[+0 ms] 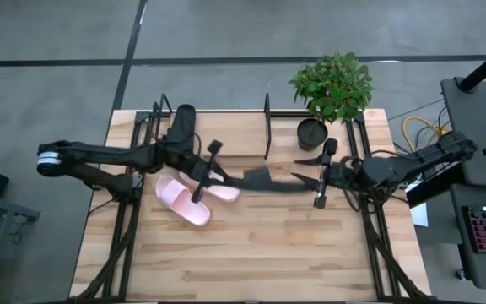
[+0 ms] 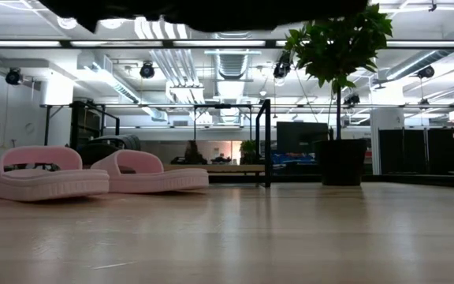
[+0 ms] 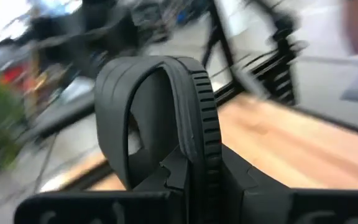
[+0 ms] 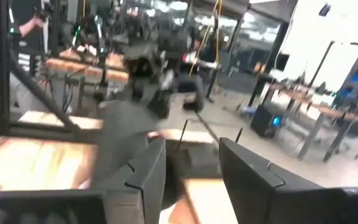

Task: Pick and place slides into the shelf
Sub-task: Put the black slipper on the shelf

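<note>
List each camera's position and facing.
High: overhead, straight down on the table; both arms show.
Low: tabletop height, level toward the pink slides and room; dark shape overhead.
Left wrist: on left arm, past the left tool gripping a black slide.
Right wrist: on right arm, past the open right tool.
Shared: high and low both show pink slides, potted plant.

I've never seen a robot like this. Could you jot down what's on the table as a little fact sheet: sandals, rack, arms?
pink slides: two, side by side on the table, not on the shelf
shelf: along the table's far edge
first black slide: at the shelf's left end
second black slide: up in the air between both arms
left gripper: jaws shut on the second black slide
right gripper: at that slide's other end
potted plant: far right corner
</note>
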`<state>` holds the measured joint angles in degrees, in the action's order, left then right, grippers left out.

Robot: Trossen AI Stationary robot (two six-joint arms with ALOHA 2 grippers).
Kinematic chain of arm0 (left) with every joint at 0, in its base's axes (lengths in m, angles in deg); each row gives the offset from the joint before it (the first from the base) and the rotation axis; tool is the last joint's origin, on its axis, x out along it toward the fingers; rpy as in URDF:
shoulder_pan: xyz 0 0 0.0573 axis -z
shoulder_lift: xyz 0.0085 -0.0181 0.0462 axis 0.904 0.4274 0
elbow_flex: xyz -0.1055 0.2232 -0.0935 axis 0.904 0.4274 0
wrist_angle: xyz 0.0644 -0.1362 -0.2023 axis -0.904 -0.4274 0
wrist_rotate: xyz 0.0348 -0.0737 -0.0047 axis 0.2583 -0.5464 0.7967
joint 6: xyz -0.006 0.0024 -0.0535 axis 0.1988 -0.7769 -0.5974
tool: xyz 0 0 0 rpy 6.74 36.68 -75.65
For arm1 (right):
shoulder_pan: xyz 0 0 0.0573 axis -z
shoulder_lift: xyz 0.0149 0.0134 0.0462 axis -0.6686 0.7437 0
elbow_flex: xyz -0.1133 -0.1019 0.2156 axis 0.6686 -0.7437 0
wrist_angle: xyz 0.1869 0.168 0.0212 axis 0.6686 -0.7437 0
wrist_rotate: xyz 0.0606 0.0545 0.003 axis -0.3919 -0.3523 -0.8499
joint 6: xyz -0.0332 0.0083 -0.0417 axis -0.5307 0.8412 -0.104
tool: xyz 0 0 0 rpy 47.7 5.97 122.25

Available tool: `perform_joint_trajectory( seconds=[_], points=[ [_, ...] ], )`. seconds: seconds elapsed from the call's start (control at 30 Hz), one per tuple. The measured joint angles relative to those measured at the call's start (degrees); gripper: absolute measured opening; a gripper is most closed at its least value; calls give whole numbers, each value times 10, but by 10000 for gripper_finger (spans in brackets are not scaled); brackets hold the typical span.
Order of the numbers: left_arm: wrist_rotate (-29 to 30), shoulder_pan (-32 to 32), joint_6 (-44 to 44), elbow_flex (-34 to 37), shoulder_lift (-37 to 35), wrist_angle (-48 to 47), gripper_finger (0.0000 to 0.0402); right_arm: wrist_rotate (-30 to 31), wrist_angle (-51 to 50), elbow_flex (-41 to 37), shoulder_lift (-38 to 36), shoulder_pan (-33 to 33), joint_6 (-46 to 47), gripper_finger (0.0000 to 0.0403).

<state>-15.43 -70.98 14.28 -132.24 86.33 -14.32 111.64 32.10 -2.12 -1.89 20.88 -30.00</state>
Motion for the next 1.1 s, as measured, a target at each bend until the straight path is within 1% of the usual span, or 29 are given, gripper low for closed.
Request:
perform_joint_trajectory(
  seconds=[0.1,0.23,0.3,0.43,0.57,0.7,0.87,0.97,1.1],
  points=[
    [75,10,-2,0,-55,-65,22,1,-31,0,4,0,31,133],
    [163,29,-3,0,-122,-109,22,1,-46,-1,15,0,67,127],
    [228,39,-2,0,-147,-127,22,1,-48,-1,22,0,76,125],
    [383,60,-14,0,-170,-162,22,1,-48,-1,35,0,85,122],
    [511,78,-19,0,-164,-189,22,1,-59,-1,50,0,91,124],
    [630,85,-33,1,-141,-197,22,1,-61,-1,68,0,100,124],
    [719,86,-47,1,-102,-207,22,1,-61,-1,83,0,100,118],
    [773,86,-83,1,-71,-224,22,1,-60,-1,85,0,101,114],
    [822,85,-142,1,-30,-238,22,1,-60,-1,84,0,101,110]
  ],
)
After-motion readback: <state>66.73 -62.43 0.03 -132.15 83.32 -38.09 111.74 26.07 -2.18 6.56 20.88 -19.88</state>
